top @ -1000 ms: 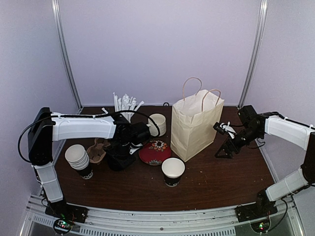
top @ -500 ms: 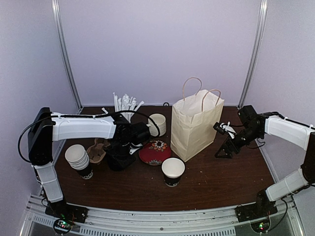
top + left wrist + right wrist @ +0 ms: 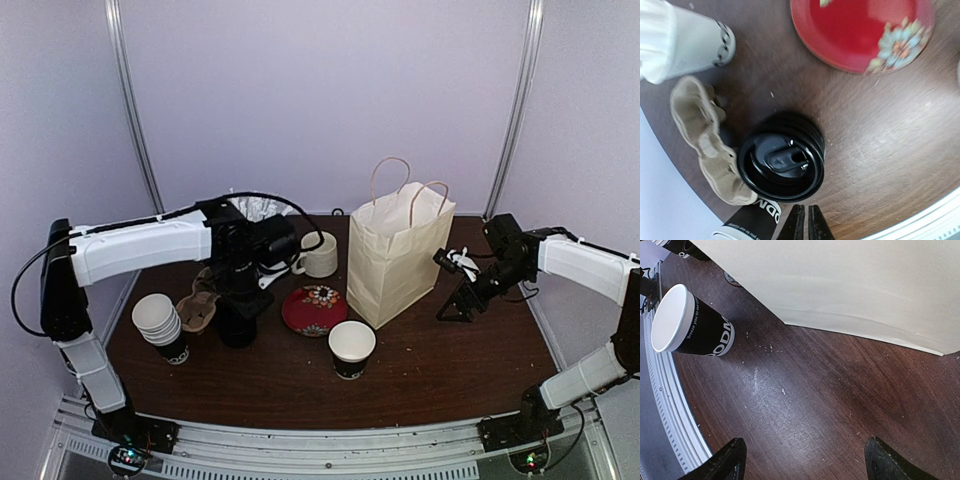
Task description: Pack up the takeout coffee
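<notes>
A stack of black cup lids stands left of centre; in the left wrist view its top lid (image 3: pixel 781 162) fills the middle. My left gripper (image 3: pixel 240 300) hangs just above it, shut and empty, its tips (image 3: pixel 805 225) beside the lids without touching. A black paper cup (image 3: pixel 351 348) with white lettering and a white top stands uncovered in front of the paper bag; the right wrist view has it at upper left (image 3: pixel 690 322). My right gripper (image 3: pixel 455 305) sits low at the bag's right side, open (image 3: pixel 807 460), nothing between its fingers.
A cream paper bag (image 3: pixel 395 255) with handles stands upright at centre. A red flowered plate (image 3: pixel 314 308), a cream mug (image 3: pixel 320 253), a cardboard cup carrier (image 3: pixel 197 305) and a stack of cups (image 3: pixel 158 320) surround the stack of lids. A pale cup (image 3: pixel 695 42) stands behind.
My left gripper has closed fully and risen off the stack of lids, the arm lifting and swinging slightly back. The right arm has not moved.
</notes>
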### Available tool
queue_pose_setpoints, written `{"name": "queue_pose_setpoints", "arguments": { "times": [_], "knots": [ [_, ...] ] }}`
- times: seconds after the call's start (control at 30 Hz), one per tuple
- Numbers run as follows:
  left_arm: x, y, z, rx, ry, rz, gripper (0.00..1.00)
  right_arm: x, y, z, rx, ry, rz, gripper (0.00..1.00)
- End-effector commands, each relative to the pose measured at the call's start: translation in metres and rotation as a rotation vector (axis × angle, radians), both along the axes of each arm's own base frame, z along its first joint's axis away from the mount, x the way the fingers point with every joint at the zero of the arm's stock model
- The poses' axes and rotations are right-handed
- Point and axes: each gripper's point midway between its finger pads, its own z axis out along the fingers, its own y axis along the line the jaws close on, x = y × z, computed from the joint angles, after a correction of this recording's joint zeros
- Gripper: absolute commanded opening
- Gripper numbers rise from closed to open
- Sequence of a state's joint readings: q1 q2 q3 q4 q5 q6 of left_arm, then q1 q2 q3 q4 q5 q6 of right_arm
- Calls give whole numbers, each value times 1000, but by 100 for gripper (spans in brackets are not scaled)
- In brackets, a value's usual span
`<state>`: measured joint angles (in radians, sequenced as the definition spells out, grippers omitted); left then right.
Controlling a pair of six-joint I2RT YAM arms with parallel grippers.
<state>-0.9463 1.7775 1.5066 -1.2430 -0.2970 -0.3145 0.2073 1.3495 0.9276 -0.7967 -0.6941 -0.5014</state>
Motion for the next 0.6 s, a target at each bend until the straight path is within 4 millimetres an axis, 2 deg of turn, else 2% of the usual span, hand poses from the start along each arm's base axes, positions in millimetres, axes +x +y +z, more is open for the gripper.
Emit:
{"name": "queue_pose_setpoints", "arguments": {
  "times": [0.0, 0.13, 0.2, 0.27, 0.33, 0.43, 0.57],
  "knots": [
    [1, -19, 63, -174, -62, -56, 4, 5, 3, 16, 16, -20, -1, 85],
    [-1, -40, 94, -352, -100, -101, 1, -1, 11, 45, 79, -30, 22, 85],
    [-3, -39, 92, -341, -86, -108, 7, -2, 14, 55, 83, -47, 35, 85],
    [-3, -29, 75, -264, -72, -106, 27, -1, 14, 54, 83, -51, 32, 85],
    [0, -14, 49, -178, -69, -85, 39, -1, 17, 51, 96, -44, 28, 85],
    [1, -4, 18, -140, -40, -40, 46, -3, 19, 43, 103, -39, 29, 85],
    [2, -4, -6, -112, -17, -10, 47, -4, 15, 31, 69, -42, 28, 85]
  ]
}}
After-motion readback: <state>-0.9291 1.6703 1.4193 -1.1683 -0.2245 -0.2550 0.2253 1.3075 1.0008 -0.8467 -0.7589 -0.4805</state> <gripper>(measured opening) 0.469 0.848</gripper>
